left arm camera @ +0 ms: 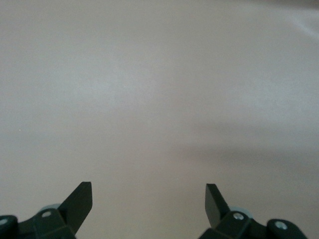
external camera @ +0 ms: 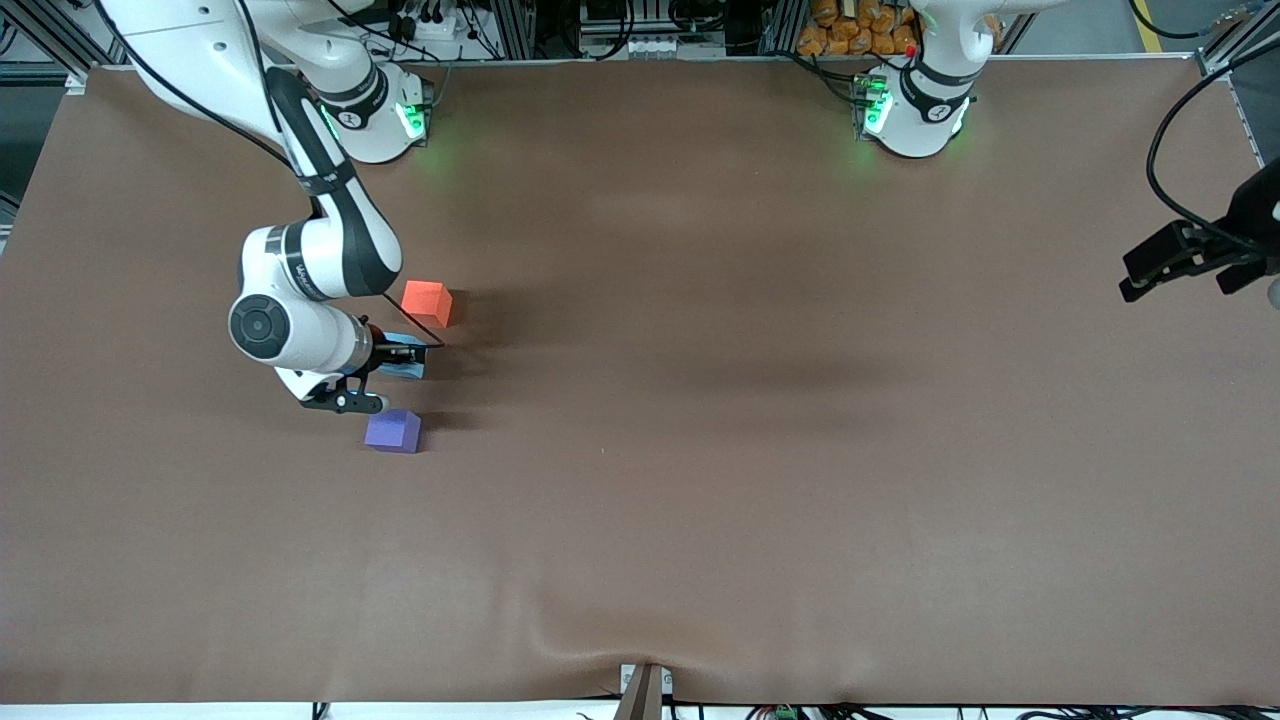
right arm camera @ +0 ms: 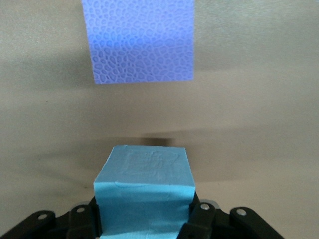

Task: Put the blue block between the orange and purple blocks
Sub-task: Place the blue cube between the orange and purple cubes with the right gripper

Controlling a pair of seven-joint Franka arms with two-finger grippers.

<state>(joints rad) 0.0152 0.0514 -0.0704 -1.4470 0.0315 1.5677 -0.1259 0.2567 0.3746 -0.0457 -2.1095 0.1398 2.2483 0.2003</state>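
My right gripper (external camera: 402,360) is shut on the sky-blue block (right arm camera: 144,191), whose sides sit between the black fingers (right arm camera: 202,219). It holds the block low over the table, in the gap between the orange block (external camera: 427,301) and the purple block (external camera: 393,431). In the front view only a sliver of the blue block (external camera: 410,366) shows under the hand. The purple block (right arm camera: 139,42) fills the upper part of the right wrist view, a short way off. My left gripper (external camera: 1190,265) waits open at the left arm's end of the table, its fingertips (left arm camera: 82,196) wide apart over bare cloth.
A brown cloth (external camera: 760,450) covers the whole table. It has a small wrinkle by a bracket (external camera: 645,690) at the edge nearest the front camera. Both arm bases (external camera: 385,120) (external camera: 915,115) stand along the edge farthest from it.
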